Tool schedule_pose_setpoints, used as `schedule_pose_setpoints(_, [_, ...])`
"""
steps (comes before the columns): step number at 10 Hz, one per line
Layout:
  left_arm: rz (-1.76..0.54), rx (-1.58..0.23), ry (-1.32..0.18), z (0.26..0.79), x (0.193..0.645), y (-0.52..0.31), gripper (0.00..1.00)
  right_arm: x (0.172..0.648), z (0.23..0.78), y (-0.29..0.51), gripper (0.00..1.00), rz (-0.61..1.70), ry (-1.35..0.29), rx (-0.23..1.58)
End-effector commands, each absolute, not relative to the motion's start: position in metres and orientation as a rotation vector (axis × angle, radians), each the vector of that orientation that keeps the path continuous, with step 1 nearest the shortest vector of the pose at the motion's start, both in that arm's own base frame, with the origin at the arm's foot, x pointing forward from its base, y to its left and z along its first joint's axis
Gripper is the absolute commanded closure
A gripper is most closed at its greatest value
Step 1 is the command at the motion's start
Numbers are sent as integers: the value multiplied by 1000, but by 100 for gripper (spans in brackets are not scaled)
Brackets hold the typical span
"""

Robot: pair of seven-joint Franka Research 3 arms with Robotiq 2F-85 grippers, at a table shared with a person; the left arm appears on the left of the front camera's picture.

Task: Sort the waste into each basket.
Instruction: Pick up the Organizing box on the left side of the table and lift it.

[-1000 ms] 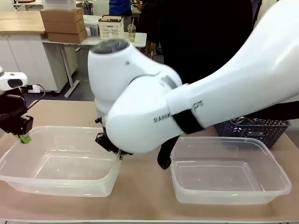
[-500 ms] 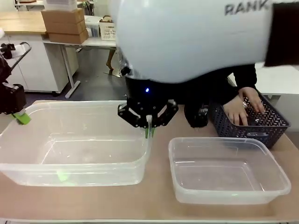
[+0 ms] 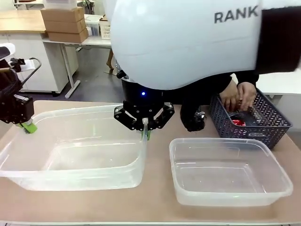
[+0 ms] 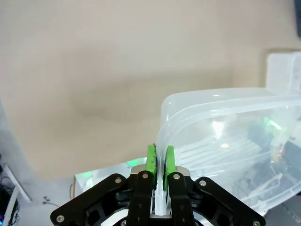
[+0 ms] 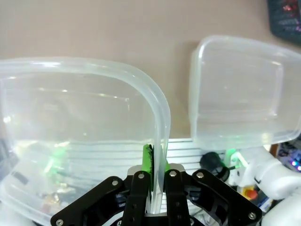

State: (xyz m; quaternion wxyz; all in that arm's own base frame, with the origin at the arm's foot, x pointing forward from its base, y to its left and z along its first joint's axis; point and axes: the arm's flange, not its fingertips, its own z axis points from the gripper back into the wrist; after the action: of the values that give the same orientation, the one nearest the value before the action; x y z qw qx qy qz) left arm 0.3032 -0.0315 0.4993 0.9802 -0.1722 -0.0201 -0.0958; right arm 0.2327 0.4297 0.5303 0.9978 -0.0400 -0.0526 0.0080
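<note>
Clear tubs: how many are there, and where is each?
2. The left tub, rim pinched by the left gripper and right gripper; the right tub, resting on the table.

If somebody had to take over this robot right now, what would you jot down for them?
Left gripper: shut on the rim of the left tub.
Right gripper: shut on the rim at its other end; the tub seems held off the table, empty.
Right tub: on the table, empty.
Person's hands: in the dark lattice basket, by a red item.
Done: nothing sorted. Left: everything.
</note>
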Motion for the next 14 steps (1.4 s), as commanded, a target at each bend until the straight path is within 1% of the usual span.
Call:
schedule_pose_setpoints(1, [-45, -543, -72, 527, 312, -60, 92, 252, 531, 411, 96, 7, -159, -82])
schedule_pose_setpoints(2, [44, -611, -111, 532, 321, -73, 92, 264, 528, 389, 96, -7, -147, -72])
schedule_pose_setpoints(3, [97, -635, -124, 533, 327, -89, 92, 277, 526, 364, 96, -25, -142, -76])
schedule_pose_setpoints(5, [106, -589, -158, 532, 344, -134, 92, 298, 513, 318, 96, -21, -128, -47])
schedule_pose_setpoints(6, [100, -543, -138, 528, 353, -160, 92, 304, 505, 304, 96, -39, -124, -65])
schedule_pose_setpoints(8, [50, -460, -94, 522, 375, -204, 92, 296, 493, 288, 96, -66, -145, -48])
schedule_pose_setpoints(10, [6, -414, -84, 515, 378, -214, 92, 292, 486, 282, 96, -128, -107, -43])
schedule_pose_setpoints(11, [6, -421, -106, 501, 367, -193, 92, 285, 487, 294, 96, -140, -88, -31])
schedule_pose_setpoints(12, [6, -421, -106, 501, 367, -193, 92, 303, 489, 268, 96, -115, -120, -106])
schedule_pose_setpoints(14, [6, -421, -106, 501, 367, -193, 92, 303, 489, 268, 96, -115, -120, -106])
